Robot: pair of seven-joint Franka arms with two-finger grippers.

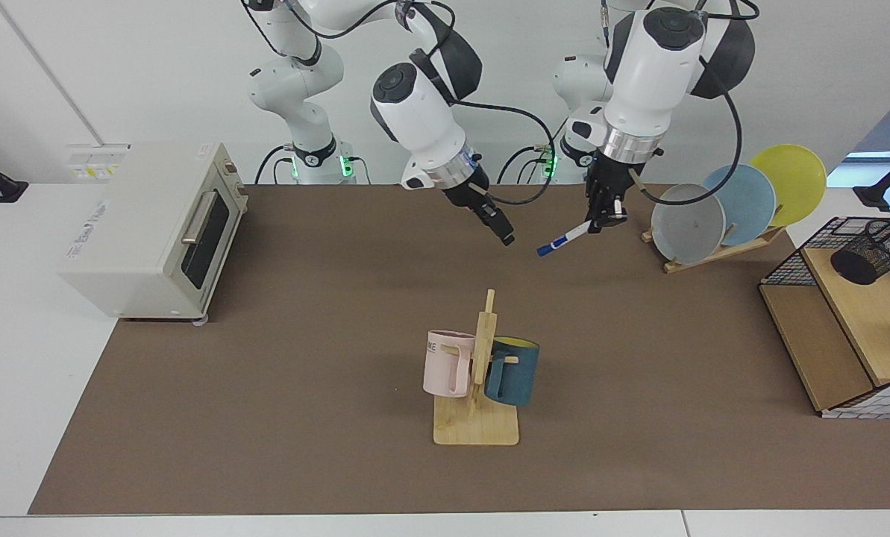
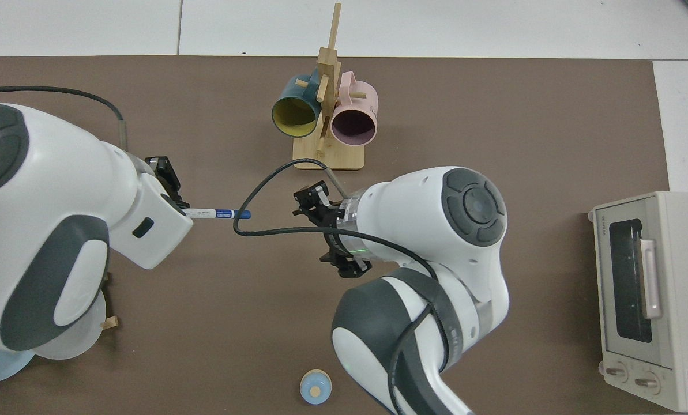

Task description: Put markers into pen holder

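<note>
Marker [image 1: 568, 239] hangs tilted above the mat, pinched at its white end by the left gripper [image 1: 606, 218], blue cap pointing down. Right gripper [image 1: 501, 229] hovers near it, apart, holding nothing; its fingers are open. Holder [image 1: 874, 251] lies tipped on the rack [image 1: 837, 328], well apart.

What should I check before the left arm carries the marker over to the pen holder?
1. Left gripper has the marker: ok, shut on its white end, blue end hanging free and tilted down.
2. Right gripper clear of the marker: ok, apart from it above the table; open.
3. Pen holder ready: not ok, it lies tipped on the wooden shelf in the wire rack.
4. Path to the rack: cannot tell; the plates on their stand sit in between.
5. Marker's seat in the grip: cannot tell, hidden in the top view.
</note>
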